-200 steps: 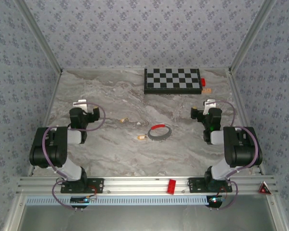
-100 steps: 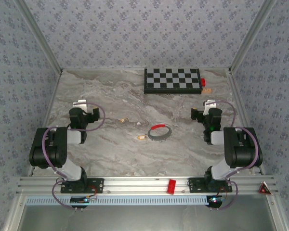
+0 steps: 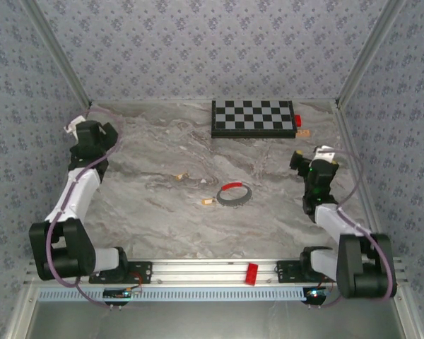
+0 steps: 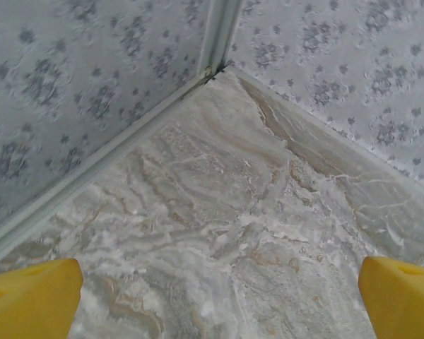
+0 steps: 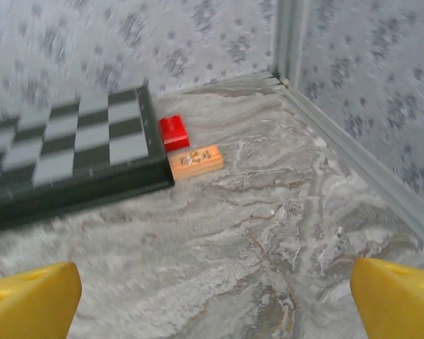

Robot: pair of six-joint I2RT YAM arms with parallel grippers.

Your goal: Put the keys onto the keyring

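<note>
The keyring (image 3: 234,194), a thin grey ring with a red arc, lies flat near the table's middle. Two small tan keys lie apart from it: one key (image 3: 208,202) just left of the ring, the other key (image 3: 183,176) further left and back. My left gripper (image 3: 81,127) is far off at the back-left corner. In the left wrist view it (image 4: 215,311) is open, yellow fingertips (image 4: 28,296) wide apart over bare marble. My right gripper (image 3: 312,156) is right of the ring, towards the back. It (image 5: 212,311) is open too, with nothing between its fingers.
A black-and-white checkerboard (image 3: 253,118) (image 5: 63,155) lies at the back, with a small red block (image 5: 174,132) and a tan block (image 5: 196,161) by its right end. Patterned walls close the table on three sides. A red clip (image 3: 252,273) sits on the front rail.
The left arm has stretched out from the mid-left to the back-left corner. The right arm has unfolded and its gripper has shifted slightly right. Ring and keys have not moved.
</note>
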